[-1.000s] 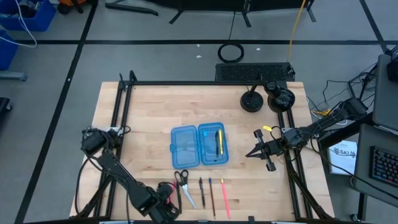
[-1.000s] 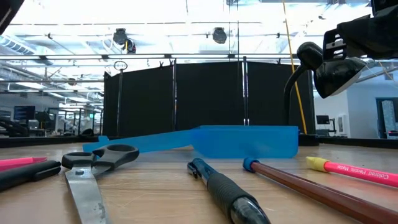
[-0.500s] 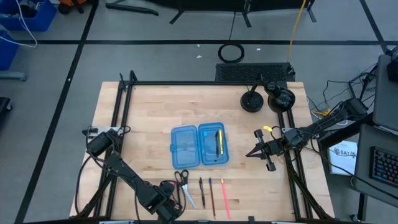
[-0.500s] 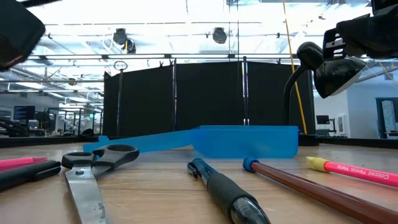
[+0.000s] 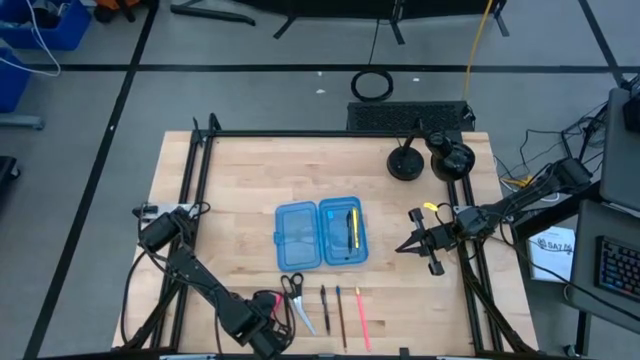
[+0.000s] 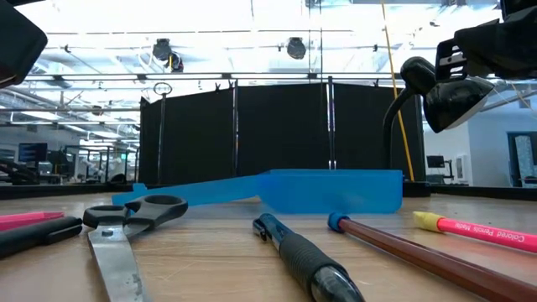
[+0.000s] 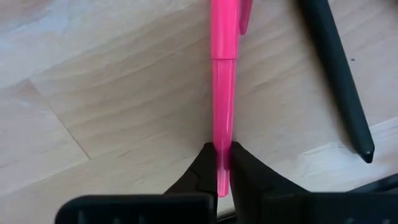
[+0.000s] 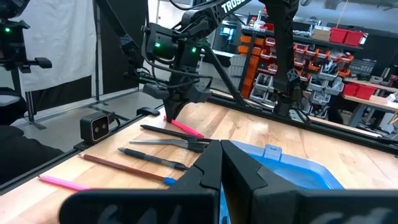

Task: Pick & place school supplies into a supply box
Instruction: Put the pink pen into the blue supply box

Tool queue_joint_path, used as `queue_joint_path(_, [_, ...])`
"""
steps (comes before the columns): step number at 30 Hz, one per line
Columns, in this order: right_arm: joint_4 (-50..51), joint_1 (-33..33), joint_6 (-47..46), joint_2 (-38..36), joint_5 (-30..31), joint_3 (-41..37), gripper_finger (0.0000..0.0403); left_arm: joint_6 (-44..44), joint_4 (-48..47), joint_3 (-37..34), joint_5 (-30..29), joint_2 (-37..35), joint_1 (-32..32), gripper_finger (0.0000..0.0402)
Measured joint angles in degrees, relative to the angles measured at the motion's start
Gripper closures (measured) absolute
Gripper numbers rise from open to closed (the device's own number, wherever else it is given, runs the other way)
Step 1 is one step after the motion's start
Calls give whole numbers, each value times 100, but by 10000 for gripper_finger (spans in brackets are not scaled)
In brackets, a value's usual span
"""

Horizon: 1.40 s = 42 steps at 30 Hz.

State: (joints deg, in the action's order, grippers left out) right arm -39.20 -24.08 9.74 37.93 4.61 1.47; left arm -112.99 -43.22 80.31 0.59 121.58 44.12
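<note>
The open blue supply box [image 5: 320, 235] lies mid-table with a yellow and a dark pen [image 5: 351, 229] in its right half. In front of it lie the scissors [image 5: 295, 297], a dark pen [image 5: 324, 304], a brown pencil [image 5: 340, 312] and a pink pencil [image 5: 360, 318]. My left gripper [image 5: 265, 312] stands left of the scissors near the front edge, shut on a pink pen [image 7: 222, 93]. A black pen [image 7: 336, 74] lies beside the pink one. My right gripper [image 5: 405, 245] hovers right of the box, shut and empty. My left gripper pinches the pink pen's barrel [image 7: 222, 146] between its two fingers, at the end away from the clip cap. The fingers [image 8: 174, 107] point down from above and stand on either side of the barrel. The pen lies flat on the table [image 6: 25, 220].
A black desk lamp sits at the far right of the table. Black frame rails run along the left [image 5: 190, 210] and right [image 5: 470, 290] sides. Bare wood lies left of and beyond the box.
My left gripper has come down to the table at the front edge and shut on the pink pen. The pink pen and the other supplies lie where they were.
</note>
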Motion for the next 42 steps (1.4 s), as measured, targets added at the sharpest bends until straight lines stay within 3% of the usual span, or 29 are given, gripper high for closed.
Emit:
queue_joint_path(7, [0, -1, -4, 2, -14, -1, 403, -138, -126, 17, -280, -120, 124, 374])
queue_joint_path(16, [1, -2, -105, 1, -21, -1, 403, -926, -1069, -64, -1826, -627, 532, 384])
queue_joint_path(23, [9, -2, -155, 0, -21, 1, 403, -989, -1567, 26, -1944, -1217, 636, 384])
queue_joint_path(28, [4, -2, -155, 0, -21, -1, 403, -316, -1730, 341, -2948, -1699, 482, 384])
queue_joint_path(32, [2, -2, -155, 0, -21, -2, 403, 469, -1393, 662, -4240, -2129, 178, 384])
queue_joint_path(34, [2, -2, -157, 0, -21, -2, 403, 906, -1040, 732, -4571, -2299, -11, 384])
queue_joint_path(37, [2, -2, -157, 0, -21, 0, 403, 1666, -175, 744, -4569, -2439, -421, 384])
queue_joint_path(42, [2, -2, -157, 0, -21, -2, 403, 3042, 1033, 745, -3976, -2474, -1202, 384])
